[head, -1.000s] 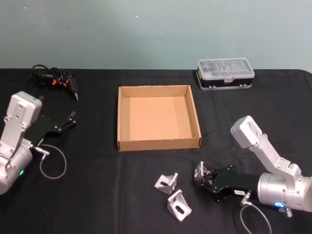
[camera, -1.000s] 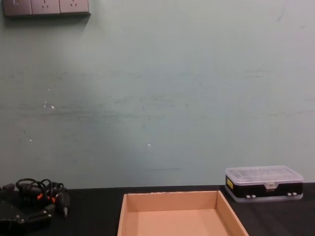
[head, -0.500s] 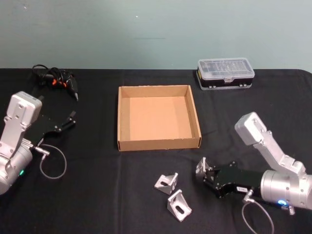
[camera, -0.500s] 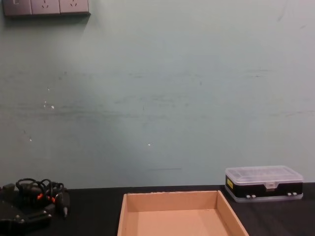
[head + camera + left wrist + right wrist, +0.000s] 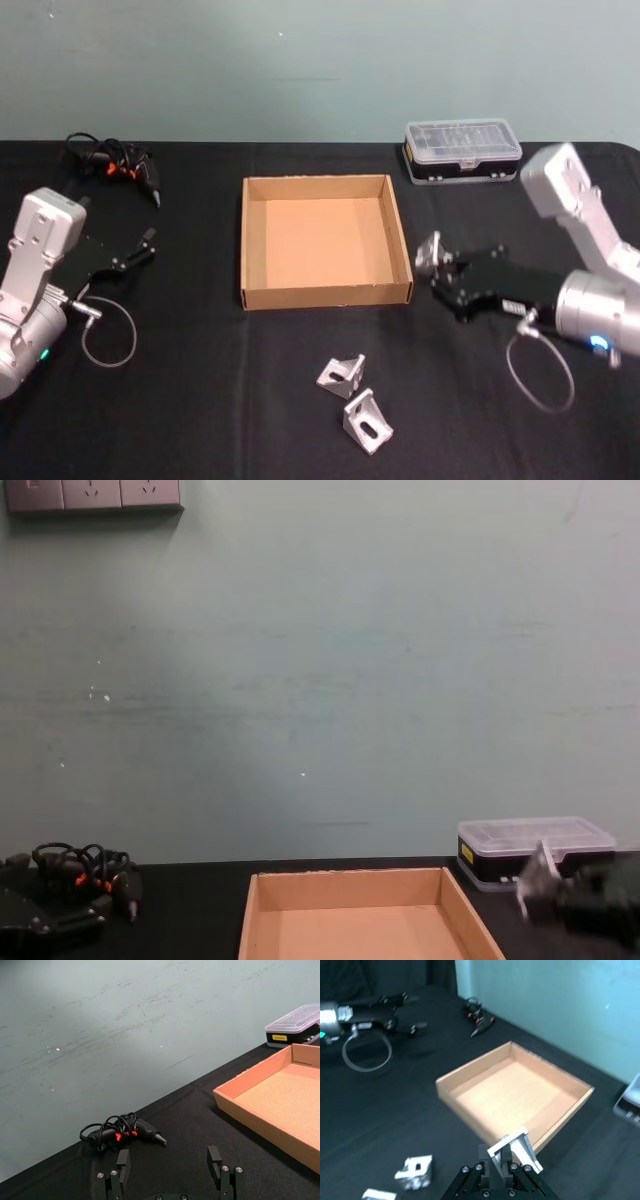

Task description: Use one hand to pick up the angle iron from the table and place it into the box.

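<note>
Transport step in hand. The black right gripper (image 5: 438,264), on its light grey arm, has its jaws clamped on a small silver L-shaped angle iron (image 5: 429,252). It holds the piece clear of the flat black tabletop (image 5: 200,400), just beside the right wall of the shallow tan cardboard box (image 5: 325,294), which appears empty. A second silver bracket (image 5: 341,373) and a third silver bracket (image 5: 367,420) lie toward the tabletop's front edge. The left gripper (image 5: 147,246) sits parked near the left edge, jaws wide and empty. The next move calls for carrying the piece leftward over the wall, lowering it, then releasing it inside.
</note>
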`<act>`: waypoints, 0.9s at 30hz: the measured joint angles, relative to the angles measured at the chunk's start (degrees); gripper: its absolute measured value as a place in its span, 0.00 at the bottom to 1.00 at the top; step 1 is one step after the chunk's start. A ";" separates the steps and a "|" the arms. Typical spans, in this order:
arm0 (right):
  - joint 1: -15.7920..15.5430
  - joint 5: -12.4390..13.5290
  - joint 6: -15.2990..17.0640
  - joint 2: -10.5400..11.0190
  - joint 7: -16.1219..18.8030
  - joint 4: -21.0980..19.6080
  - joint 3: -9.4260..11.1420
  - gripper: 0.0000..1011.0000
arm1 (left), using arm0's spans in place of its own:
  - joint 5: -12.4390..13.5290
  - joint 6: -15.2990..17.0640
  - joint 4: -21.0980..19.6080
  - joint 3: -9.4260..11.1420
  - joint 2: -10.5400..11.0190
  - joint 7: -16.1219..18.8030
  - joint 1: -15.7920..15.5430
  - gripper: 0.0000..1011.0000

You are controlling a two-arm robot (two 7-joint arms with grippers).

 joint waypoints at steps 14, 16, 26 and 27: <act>14.92 -3.17 -2.18 -10.56 3.91 16.95 -6.14 0.15 | 0.00 0.01 0.00 0.00 0.00 0.00 0.00 1.00; 17.06 -3.72 -2.53 -12.50 4.62 20.85 -7.35 0.15 | 0.00 0.00 0.00 0.00 0.00 0.00 0.00 1.00; 22.88 -5.74 -3.46 -18.17 6.81 33.00 -10.73 0.15 | 0.00 0.01 0.00 0.00 -0.01 0.00 0.00 1.00; 23.17 -5.87 -3.50 -18.47 6.93 33.68 -10.90 0.15 | 0.00 0.00 0.00 0.00 0.00 0.00 0.00 1.00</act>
